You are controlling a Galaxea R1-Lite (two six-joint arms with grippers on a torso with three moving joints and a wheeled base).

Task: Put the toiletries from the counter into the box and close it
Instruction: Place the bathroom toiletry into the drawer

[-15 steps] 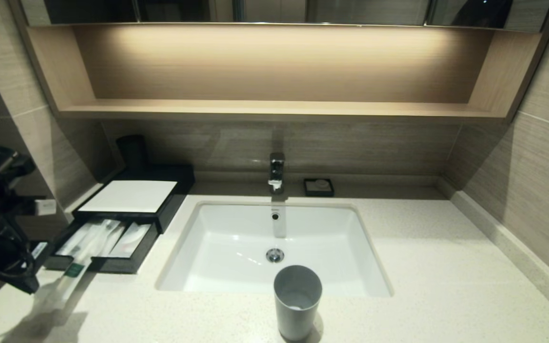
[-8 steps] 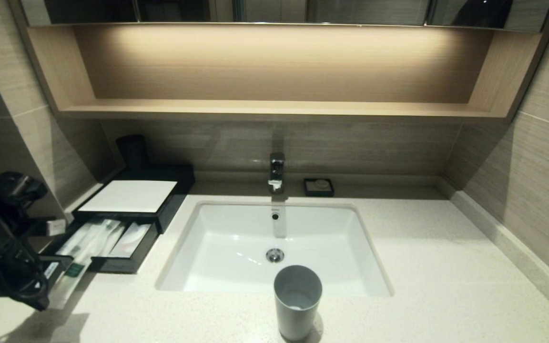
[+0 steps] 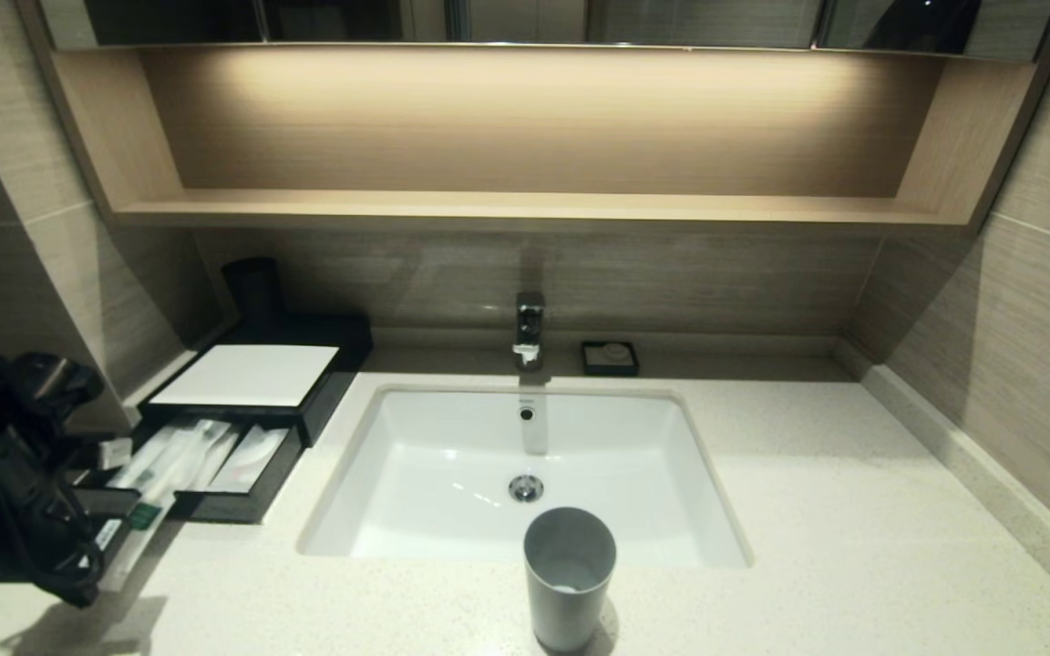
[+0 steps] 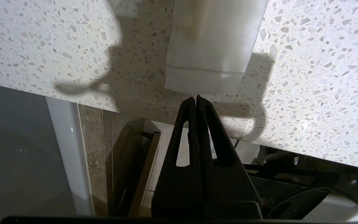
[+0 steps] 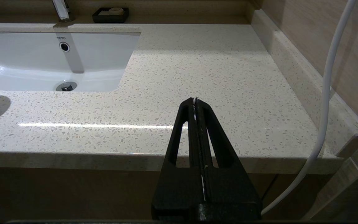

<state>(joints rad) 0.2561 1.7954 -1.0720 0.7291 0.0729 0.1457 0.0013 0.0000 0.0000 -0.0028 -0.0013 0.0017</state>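
Speckled cream stone forms the tabletop [image 3: 835, 510], lit from the wooden shelf niche [image 3: 525, 137] above. Nearest the robot, a grey cup [image 3: 569, 574] is seen standing upright at the front edge, just before the white sink [image 3: 452, 456]. At the near left corner the left gripper [image 4: 196, 99] is held low over the tabletop edge, its black arm bent in from the left side and its tips directed almost straight down; its jaws are pressed fully together with nothing between them. Right at those tips, the sealed end of a cream paper-wrapped stick [image 4: 210, 46] is seen flat on the stone; whether the tips touch it cannot be told. In the head view this stick [image 3: 138, 533] is shown lying at a slant, its near part on the tabletop and its green-banded part reaching over the front rim of the box's drawer [image 3: 201, 460], which is pulled out. Inside the drawer further wrapped items and a translucent packet [image 3: 252, 456] are seen lying. Behind it the box [image 3: 247, 375] itself is set with its white top panel level. The right gripper [image 5: 194, 101] is parked beyond the tabletop's front right edge, level, its jaws likewise closed on nothing. Farthest back, a faucet [image 3: 530, 328] and a small black soap dish [image 3: 610, 357] are placed against the wall.
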